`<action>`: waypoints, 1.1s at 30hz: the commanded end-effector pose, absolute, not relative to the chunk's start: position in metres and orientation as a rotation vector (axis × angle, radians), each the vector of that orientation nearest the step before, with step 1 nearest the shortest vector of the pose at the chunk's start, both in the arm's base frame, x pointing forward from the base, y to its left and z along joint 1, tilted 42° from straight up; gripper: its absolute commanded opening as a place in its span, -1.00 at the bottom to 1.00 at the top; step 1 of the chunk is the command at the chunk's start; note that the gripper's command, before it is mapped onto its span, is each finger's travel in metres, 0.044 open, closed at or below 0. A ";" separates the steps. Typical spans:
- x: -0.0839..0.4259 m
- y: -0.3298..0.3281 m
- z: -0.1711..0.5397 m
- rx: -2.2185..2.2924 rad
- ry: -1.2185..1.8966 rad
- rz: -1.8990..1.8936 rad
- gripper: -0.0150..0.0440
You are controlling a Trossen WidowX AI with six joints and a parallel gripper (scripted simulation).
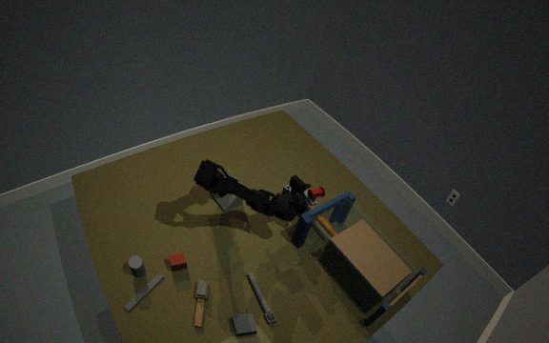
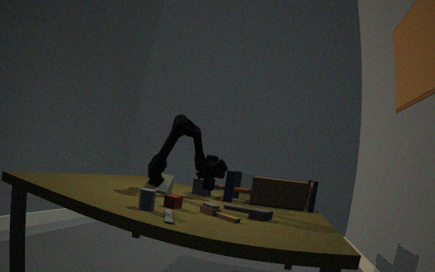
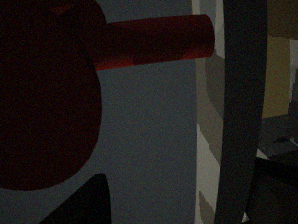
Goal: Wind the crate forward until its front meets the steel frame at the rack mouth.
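The crate (image 1: 371,257) (image 2: 279,193) sits flat inside the guard cubby, its front set back from the blue steel frame (image 1: 329,208) (image 2: 229,187). An orange strap (image 1: 326,225) (image 2: 242,190) runs from it through the frame toward the grey winch (image 2: 198,187), which the arm mostly hides in the top view. A red spool-like grip (image 1: 316,192) (image 3: 157,42), seemingly the winch handle's, is beside the gripper; its key end is hidden. My gripper (image 2: 208,185) is partly open at the winch. The wrist view shows the red part very close, with nothing clearly clamped.
On the bench lie a long grey bar with a square end (image 1: 259,297), a dark block (image 1: 244,324), a wooden-handled tool (image 1: 199,312), a flat grey bar (image 1: 144,292), a red block (image 1: 177,261) and a grey cylinder (image 1: 136,266). A blue rear frame (image 1: 384,310) stands behind the crate.
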State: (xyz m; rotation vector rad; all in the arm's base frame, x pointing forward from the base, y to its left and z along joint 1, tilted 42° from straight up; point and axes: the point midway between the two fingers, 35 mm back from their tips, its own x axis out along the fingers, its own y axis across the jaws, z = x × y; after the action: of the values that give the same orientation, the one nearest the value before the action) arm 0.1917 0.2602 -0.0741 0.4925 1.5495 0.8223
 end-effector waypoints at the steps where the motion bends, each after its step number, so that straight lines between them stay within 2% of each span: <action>1: 0.191 0.261 -0.073 0.495 1.551 0.827 0.32; 33: 0.191 0.263 -0.071 0.493 1.549 0.822 0.32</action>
State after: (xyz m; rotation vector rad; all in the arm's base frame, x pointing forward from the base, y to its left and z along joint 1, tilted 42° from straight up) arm 0.1910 0.2623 -0.0717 0.4877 1.5469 0.8230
